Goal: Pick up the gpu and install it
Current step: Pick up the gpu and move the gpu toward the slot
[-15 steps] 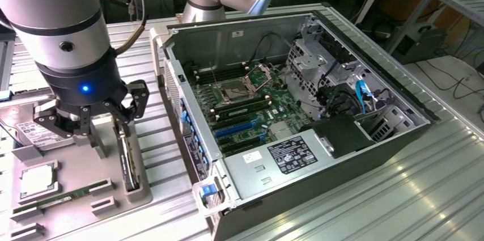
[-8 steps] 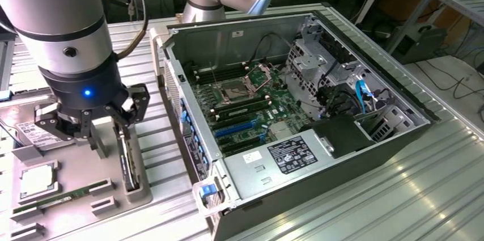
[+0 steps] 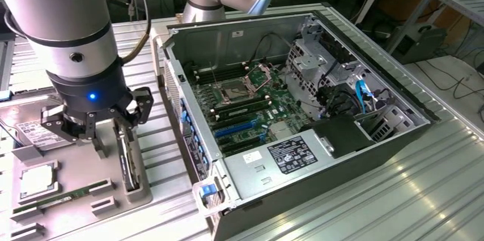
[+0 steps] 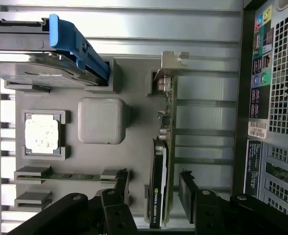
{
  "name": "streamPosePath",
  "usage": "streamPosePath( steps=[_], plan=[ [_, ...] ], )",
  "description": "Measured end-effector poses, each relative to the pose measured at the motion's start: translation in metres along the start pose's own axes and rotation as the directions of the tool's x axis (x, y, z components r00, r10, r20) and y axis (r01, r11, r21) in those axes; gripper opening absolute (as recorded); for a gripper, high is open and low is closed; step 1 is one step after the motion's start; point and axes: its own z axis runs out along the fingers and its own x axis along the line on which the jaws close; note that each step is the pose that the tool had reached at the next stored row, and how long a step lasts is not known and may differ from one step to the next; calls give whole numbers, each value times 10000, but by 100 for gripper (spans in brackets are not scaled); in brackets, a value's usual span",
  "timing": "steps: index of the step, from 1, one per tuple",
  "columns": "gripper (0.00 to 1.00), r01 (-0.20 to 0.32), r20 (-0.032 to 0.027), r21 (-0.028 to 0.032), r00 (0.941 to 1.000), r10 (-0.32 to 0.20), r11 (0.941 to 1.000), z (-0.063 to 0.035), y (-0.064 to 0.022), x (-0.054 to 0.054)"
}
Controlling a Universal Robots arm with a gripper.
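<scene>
Black tool (image 3: 113,144) spread astride the gpu (image 3: 130,164), a green card with black fan and silver bracket, standing on edge at the exterior view's lower left.
My wrist view shows gaps between card and both fingers (image 4: 185,188); the exterior view shows the open grey computer case (image 3: 226,39) near the grey tray (image 3: 140,195).

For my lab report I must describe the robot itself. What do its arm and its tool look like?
The arm is made of thick round silver-grey segments with a black joint band, and a black cable hangs beside it. At the wrist a small blue light glows. The tool is black, with jointed links and two fingers.
</scene>
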Motion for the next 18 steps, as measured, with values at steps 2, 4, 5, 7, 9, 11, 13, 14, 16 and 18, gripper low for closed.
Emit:
streamPosePath(
  steps=[2, 4, 5, 7, 9, 11, 13, 14, 16, 18],
  plan=[
    [54, -92, 0, -1, 10000, 92, 10000, 18, -8, -1],
    [54, -163, 2, -2, 9999, 163, 9999, 33, -24, 0],
    [54, -180, 5, -4, 9998, 180, 9998, 45, -33, -1],
    [54, -214, 5, -4, 9998, 214, 9998, 78, -45, -6],
    [54, -264, 5, -4, 9997, 264, 9997, 110, -49, -8],
    [54, -317, 5, -4, 9995, 317, 9995, 146, -51, -11],
    [54, -373, 7, -6, 9993, 373, 9993, 182, -52, -16],
    [54, -392, 6, -5, 9992, 392, 9992, 202, -52, -17],
    [54, -425, 6, -6, 9991, 425, 9991, 246, -53, -20],
    [54, -464, 6, -6, 9989, 464, 9989, 284, -53, -23]
  ],
)
